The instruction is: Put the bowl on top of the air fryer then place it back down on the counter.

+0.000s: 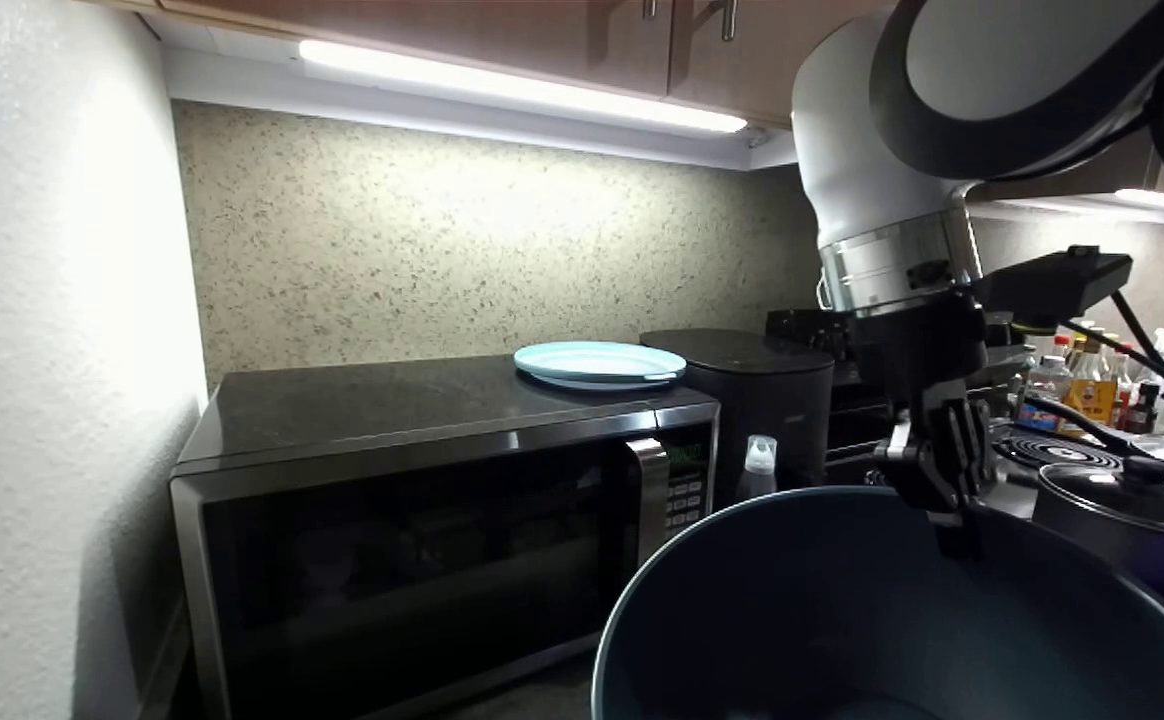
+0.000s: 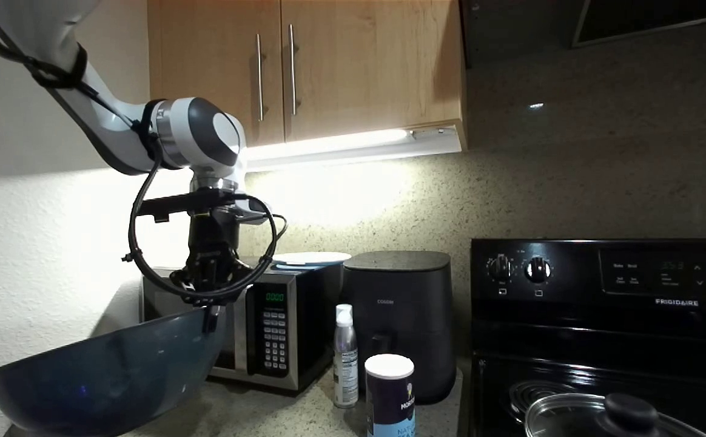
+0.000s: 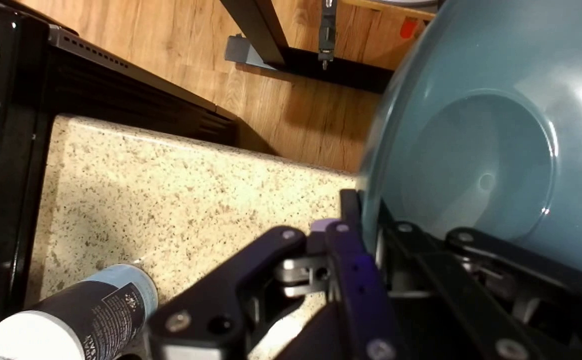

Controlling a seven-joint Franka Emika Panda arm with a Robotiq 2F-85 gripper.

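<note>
The large dark teal bowl (image 1: pixel 822 620) hangs by its rim from my gripper (image 1: pixel 954 520), which is shut on the wall nearest the air fryer. In an exterior view the bowl (image 2: pixel 110 376) is tilted, its rim sloping down away from the gripper (image 2: pixel 210 318). One finger is inside the bowl (image 3: pixel 476 145) and one outside in the wrist view, and floor shows beside the bowl. The black air fryer (image 2: pixel 398 328) stands behind and to one side, its flat top (image 1: pixel 742 350) bare. Speckled counter (image 3: pixel 171 190) lies below; the bowl's underside is mostly out of view.
A microwave (image 2: pixel 277 328) with a pale-blue plate (image 1: pixel 597 362) on top stands beside the air fryer. A spray bottle (image 2: pixel 346 358) and a salt canister (image 2: pixel 389 394) stand before it. Beyond is the stove with a lidded pot (image 1: pixel 1132 520); cabinets (image 2: pixel 371 60) hang above.
</note>
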